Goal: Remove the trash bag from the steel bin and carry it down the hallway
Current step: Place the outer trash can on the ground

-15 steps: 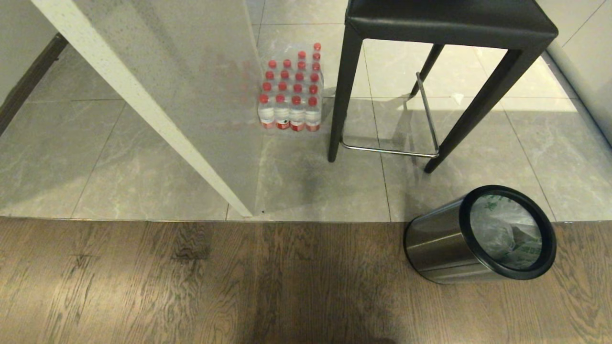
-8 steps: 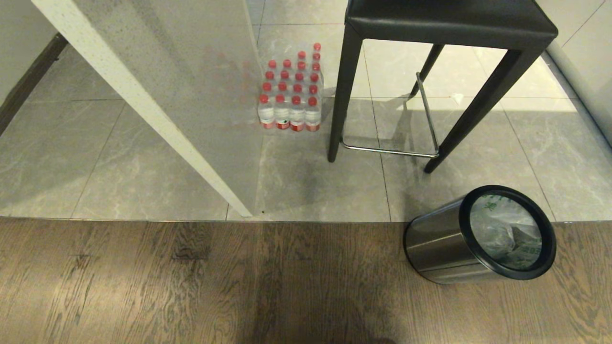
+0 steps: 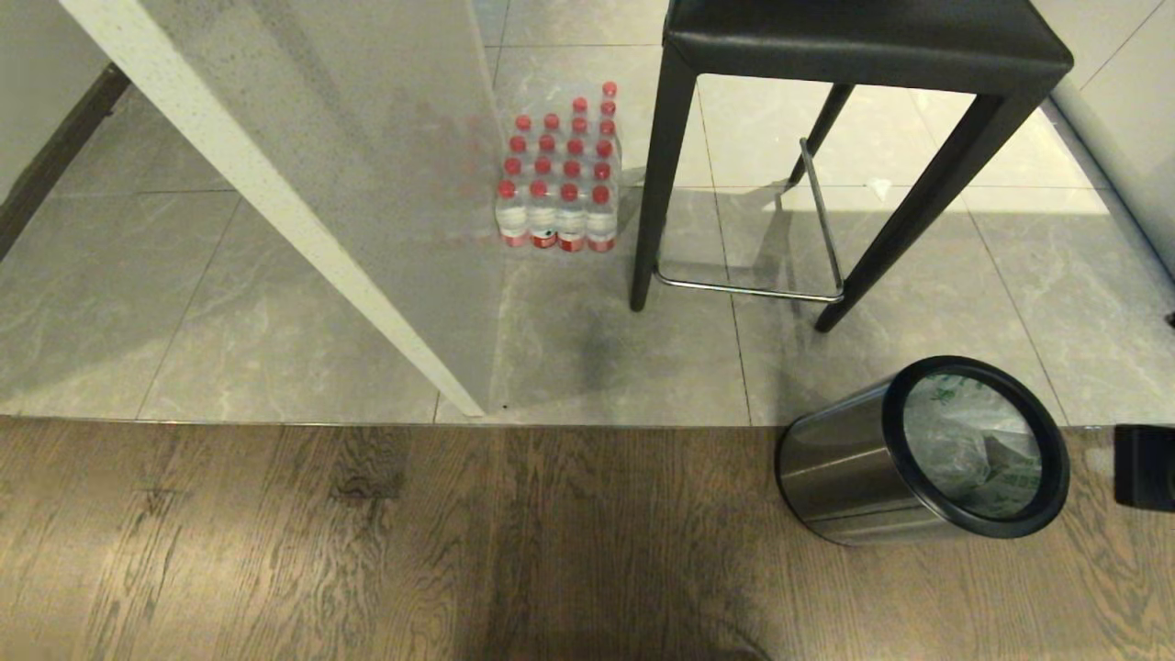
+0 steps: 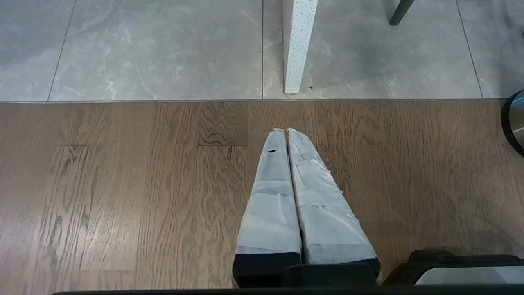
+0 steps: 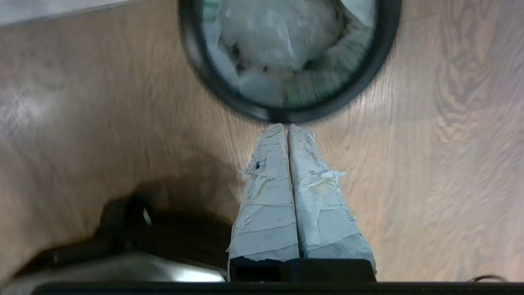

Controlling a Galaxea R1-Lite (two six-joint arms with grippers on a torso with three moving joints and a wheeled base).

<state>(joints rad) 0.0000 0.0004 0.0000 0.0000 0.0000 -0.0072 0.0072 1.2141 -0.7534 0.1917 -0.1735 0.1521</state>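
Wood-plank floor (image 3: 367, 551) meets grey tile (image 3: 229, 303); you see the steel bin (image 3: 844, 477) on the planks, trash bag (image 3: 973, 450) inside. Right gripper (image 5: 287, 130), pressed shut and empty, seemingly just short of its rim; left gripper (image 4: 285, 132) likewise shut.

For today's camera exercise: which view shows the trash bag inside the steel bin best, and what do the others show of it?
The right wrist view: it looks straight into the steel bin, so the crumpled trash bag fills the opening. The head view shows the trash bag smaller, at a slant. The left wrist view shows only the bin's edge, no bag.
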